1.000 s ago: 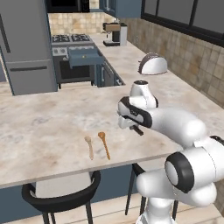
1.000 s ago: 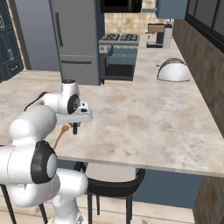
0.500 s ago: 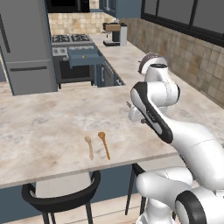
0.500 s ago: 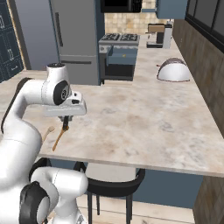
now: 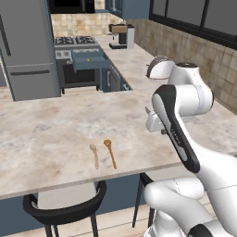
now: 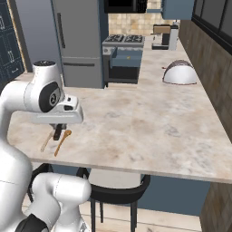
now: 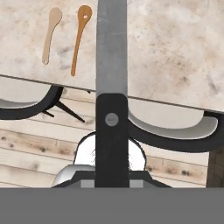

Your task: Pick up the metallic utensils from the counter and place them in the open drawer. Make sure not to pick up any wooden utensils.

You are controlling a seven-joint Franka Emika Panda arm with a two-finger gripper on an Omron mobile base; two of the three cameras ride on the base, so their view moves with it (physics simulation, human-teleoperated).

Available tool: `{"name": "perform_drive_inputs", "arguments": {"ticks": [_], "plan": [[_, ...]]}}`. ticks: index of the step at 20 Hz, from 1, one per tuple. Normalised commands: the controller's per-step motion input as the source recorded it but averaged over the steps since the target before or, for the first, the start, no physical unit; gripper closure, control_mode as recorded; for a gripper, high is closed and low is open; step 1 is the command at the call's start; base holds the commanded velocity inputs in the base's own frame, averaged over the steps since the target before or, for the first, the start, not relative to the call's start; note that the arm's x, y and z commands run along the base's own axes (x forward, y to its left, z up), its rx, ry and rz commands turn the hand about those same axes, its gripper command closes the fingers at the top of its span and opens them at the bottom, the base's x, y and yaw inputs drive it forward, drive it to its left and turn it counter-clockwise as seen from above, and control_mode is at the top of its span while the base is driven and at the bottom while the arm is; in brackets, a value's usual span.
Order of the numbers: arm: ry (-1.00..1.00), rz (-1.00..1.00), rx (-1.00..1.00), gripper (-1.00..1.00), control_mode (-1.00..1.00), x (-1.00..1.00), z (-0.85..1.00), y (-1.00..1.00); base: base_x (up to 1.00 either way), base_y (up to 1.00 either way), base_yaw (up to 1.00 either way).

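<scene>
listing by view, task partly done as judged.

left base view: worktop (image 5: 46, 134), broad slab of pale beige marbled stone, matte, square-edged. on it near the front edge lie two wooden spoons, just beside each other and apart: pale tan spoon (image 5: 94, 155), short, dull; orange-brown spoon (image 5: 110, 153), slightly longer, dull, small round bowl. both are to be left alone. open drawer (image 5: 90, 59), slate-blue box with flat front, stands pulled out across the kitchen, well apart from the spoons; its inside is too small to read.

right base view: gripper (image 6: 57, 132) hangs above the worktop's near corner, over the wooden spoons and clear of them. a short dark stick projects below it. fingers together, clamped on that piece. drawer front (image 6: 127, 56) far behind, beside the stove.

hand view: black-handled utensil (image 7: 112, 83) runs straight up the middle; lower part a matte black slab handle with one round rivet, upper part a flat grey metal strip, smooth, parallel-sided. beyond it are the marbled stone and the two wooden spoons, untouched.

status: one metallic piece is lifted off the worktop and in hand; carrying it to the drawer and releasing it remain. what already lies in the drawer cannot be told.
</scene>
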Motion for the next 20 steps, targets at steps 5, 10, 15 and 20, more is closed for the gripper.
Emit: {"name": "perform_drive_inputs", "arguments": {"ticks": [5, 10, 15, 20], "plan": [[0.0, 0.0, 0.0, 1.0, -1.0, 0.0, 0.0, 0.0, 0.0, 0.0, 0.0], [0.0, 0.0, 0.0, 1.0, -1.0, 0.0, 0.0, 0.0, 0.0, 0.0, 0.0], [0.0, 0.0, 0.0, 1.0, -1.0, -0.18, 0.0, 0.0, 0.0, 0.0, 0.0], [0.0, 0.0, 0.0, 1.0, -1.0, -0.38, 0.0, 0.04, 0.0, 0.0, 0.0]]}}
